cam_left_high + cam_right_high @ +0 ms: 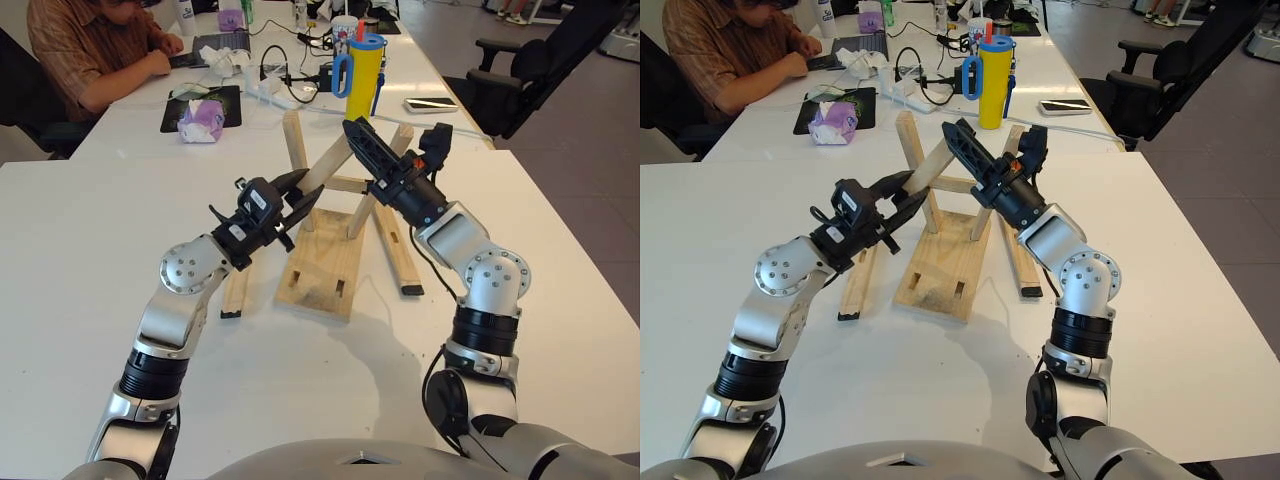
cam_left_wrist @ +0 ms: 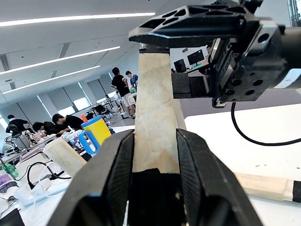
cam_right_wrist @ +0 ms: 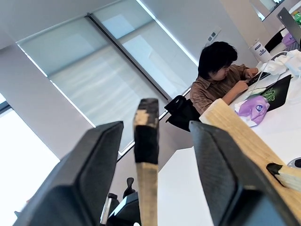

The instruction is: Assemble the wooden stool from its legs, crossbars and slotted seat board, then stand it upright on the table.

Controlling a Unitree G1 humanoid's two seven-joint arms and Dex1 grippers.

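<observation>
The slotted seat board (image 1: 322,275) lies flat on the white table. On its far end stands a partly built frame: an upright leg (image 1: 294,140), a crossbar (image 1: 346,184) and a slanted leg (image 1: 362,212). My left gripper (image 1: 295,198) is shut on the lower part of another wooden crossbar (image 1: 328,165), which slants up and to the right; in the left wrist view that crossbar (image 2: 155,113) runs between the fingers (image 2: 117,174). My right gripper (image 1: 352,135) is open and straddles its black-tipped upper end (image 3: 146,129), with gaps on both sides.
Two loose legs lie on the table, one left of the board (image 1: 234,293) and one right of it (image 1: 398,250). On the table behind stand a yellow bottle (image 1: 365,62), a phone (image 1: 430,104), cables and a purple pack (image 1: 201,120). A person sits at the far left.
</observation>
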